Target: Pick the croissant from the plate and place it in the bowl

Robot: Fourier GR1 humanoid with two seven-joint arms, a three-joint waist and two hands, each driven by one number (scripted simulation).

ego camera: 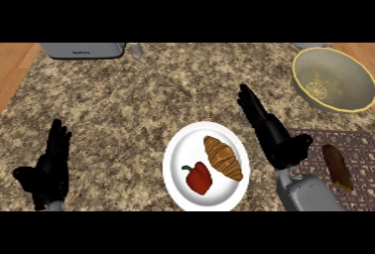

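Head view: croissant (pixel 223 157) is on the right half of the plate (pixel 179 149) near the counter's front edge, long axis running front to back, pepper (pixel 198 178) beside it. Right hand (pixel 273 130) is nearer, just right of the plate, fingers straight, holding nothing, so the croissant's off to its left. Left hand (pixel 50 166) rests open by the front-left corner; bowl (pixel 333 79) sits back-right.

Speckled stone counter (pixel 147 94), glossy white plate (pixel 176 163)
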